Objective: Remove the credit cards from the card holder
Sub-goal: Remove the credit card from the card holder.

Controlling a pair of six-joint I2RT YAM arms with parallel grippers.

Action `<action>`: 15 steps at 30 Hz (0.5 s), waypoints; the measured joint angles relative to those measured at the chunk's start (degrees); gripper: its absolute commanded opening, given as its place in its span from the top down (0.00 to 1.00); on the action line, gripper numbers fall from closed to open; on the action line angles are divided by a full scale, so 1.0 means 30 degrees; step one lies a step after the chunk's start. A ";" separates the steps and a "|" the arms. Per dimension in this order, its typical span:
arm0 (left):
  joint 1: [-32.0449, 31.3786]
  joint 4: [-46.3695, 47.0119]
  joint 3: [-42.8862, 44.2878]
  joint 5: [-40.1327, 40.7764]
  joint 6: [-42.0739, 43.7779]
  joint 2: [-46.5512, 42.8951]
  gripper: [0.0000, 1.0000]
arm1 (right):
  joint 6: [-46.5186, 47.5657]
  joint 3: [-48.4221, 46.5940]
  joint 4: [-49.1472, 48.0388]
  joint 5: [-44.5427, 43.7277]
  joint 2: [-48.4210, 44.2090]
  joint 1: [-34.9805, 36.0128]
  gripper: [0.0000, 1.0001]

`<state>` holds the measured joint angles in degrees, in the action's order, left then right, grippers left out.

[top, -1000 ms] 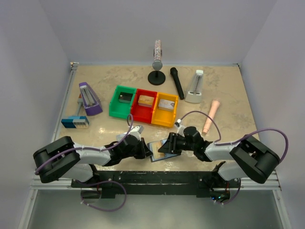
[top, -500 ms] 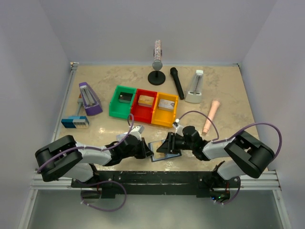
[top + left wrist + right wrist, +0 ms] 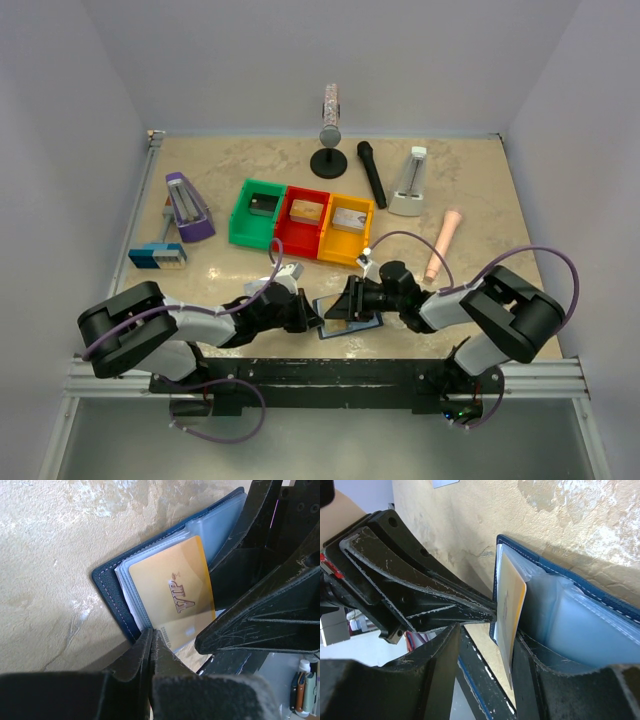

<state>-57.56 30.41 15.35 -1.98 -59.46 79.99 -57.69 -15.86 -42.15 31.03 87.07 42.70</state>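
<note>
Pinching the edge of the yellow-gold card's holder, the left claw [image 3: 151, 640] is pressed together at the table's [image 3: 480, 200] near edge. The card pokes from the open navy card holder [image 3: 107, 587], straddled by the right claw [image 3: 347, 308], jaws spread.

The dark navy card holder [image 3: 107, 586] lies open near the bench's [image 3: 50, 555] front edge, clear blue-grey sleeves fanned, a yellow-gold credit card [image 3: 172, 592] lettered VIP sticking partway out of one sleeve.

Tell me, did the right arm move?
Yes. The right arm slid a little left, bringing its wrist nearer the yellow bin.
</note>
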 measured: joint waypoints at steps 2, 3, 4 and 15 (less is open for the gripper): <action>0.0000 0.0015 0.0000 0.0000 0.0000 0.0015 1.00 | 0.0000 -0.0007 0.0007 0.0015 -0.0007 0.0000 0.53; 0.0000 0.0015 0.0000 0.0000 0.0007 0.0015 1.00 | 0.0000 -0.0007 0.0029 0.0015 -0.0022 0.0000 0.53; 0.0000 0.0015 0.0000 0.0000 0.0000 0.0015 1.00 | 0.0007 -0.0015 0.0066 0.0015 -0.0051 0.0007 0.53; -0.0051 -0.0029 0.0000 0.0015 -0.0007 0.0007 0.98 | 0.0415 -0.0109 0.1668 -0.0007 -0.1107 0.0022 0.54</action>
<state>-57.71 30.33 15.35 -1.93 -59.48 80.01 -56.45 -16.19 -37.15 31.00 83.74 42.76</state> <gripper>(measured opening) 0.013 0.462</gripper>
